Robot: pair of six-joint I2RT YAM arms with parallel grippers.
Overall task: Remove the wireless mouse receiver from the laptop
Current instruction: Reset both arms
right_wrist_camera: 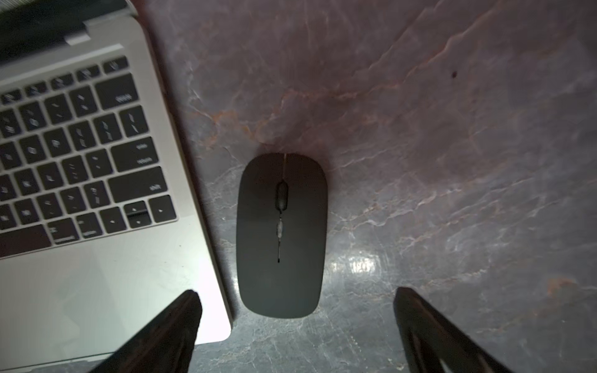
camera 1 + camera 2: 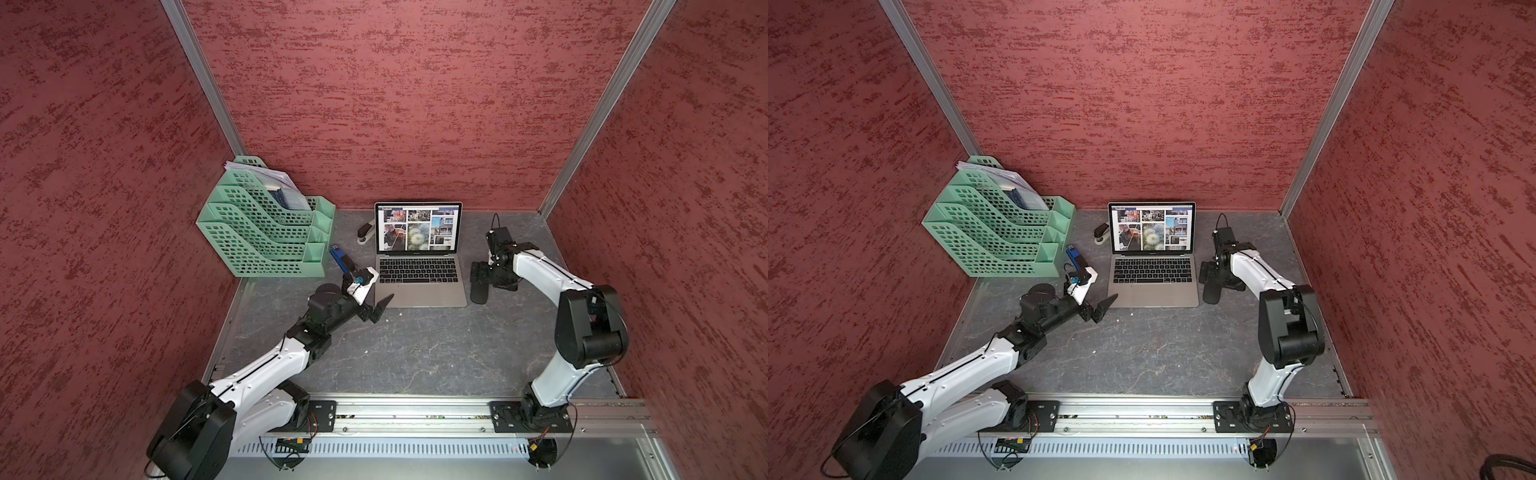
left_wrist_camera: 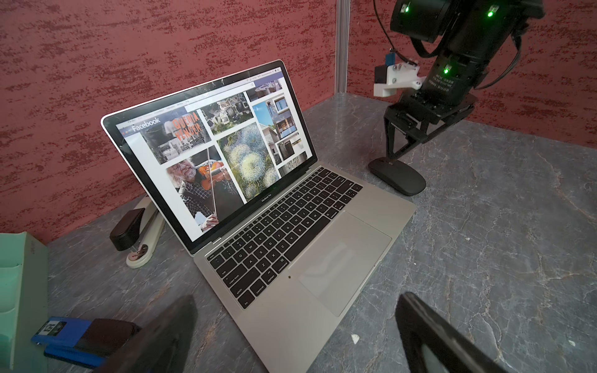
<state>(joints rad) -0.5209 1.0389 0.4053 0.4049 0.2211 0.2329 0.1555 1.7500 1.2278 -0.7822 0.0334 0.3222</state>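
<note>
Left pincer [image 3: 294, 305] open beside laptop [image 2: 419, 286]; right pincer [image 1: 297, 294] open, seemingly over mouse [image 1: 281, 232].

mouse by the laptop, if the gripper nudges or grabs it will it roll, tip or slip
The mouse looks low and flat, so it would probably slide rather than roll or tip. Its rounded matte shell may slip out of a pinch from the sides. The table shows a glossy reflection, so it likely offers little friction.

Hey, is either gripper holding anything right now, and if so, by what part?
Nothing is held. The left gripper stands open near the laptop's front corner; the right gripper stands open over the mouse.
</note>
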